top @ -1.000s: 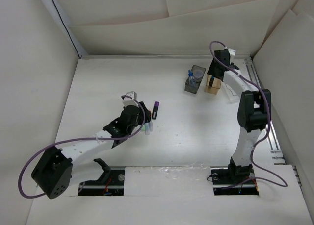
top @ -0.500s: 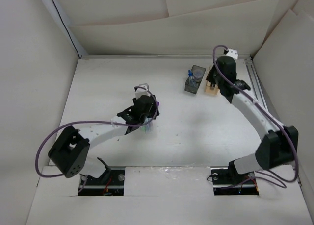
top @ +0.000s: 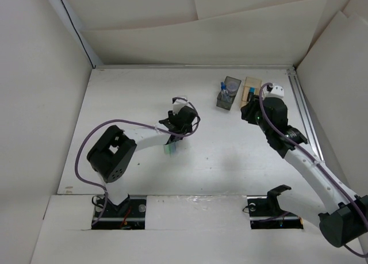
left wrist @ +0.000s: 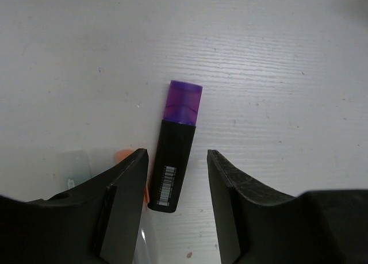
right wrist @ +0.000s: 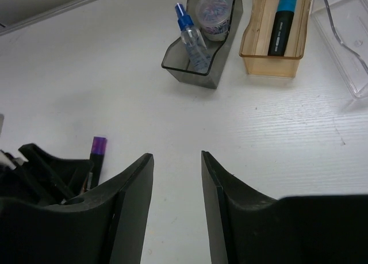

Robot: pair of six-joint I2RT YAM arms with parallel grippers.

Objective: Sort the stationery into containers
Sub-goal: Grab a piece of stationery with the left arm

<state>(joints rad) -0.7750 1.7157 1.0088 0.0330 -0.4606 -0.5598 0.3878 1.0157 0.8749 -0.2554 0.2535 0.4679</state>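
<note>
A dark purple marker [left wrist: 175,146], black body with purple cap, lies flat on the white table. My left gripper [left wrist: 176,155] is open, with its jaws on either side of the marker's lower end; it hides the marker in the top view [top: 184,121]. An orange marker [left wrist: 122,156] peeks out beside the left finger. A green marker [top: 171,149] lies just near of that gripper. My right gripper [right wrist: 176,157] [top: 252,113] is open and empty, near of the bins. The smoky grey bin [right wrist: 172,60] holds the blue-capped bottle [right wrist: 192,39] and the round pot [right wrist: 213,8]. The tan-orange bin [right wrist: 253,42] holds the light-blue marker [right wrist: 282,25].
A clear colourless bin [right wrist: 345,39] stands right of the tan one. The grey bin [top: 233,81] and the tan bin [top: 251,81] stand at the back right of the table. White walls close in the back and both sides.
My left gripper has moved right and farther back, over the purple marker. My right gripper has drawn back from over the tan bin toward the near side.
</note>
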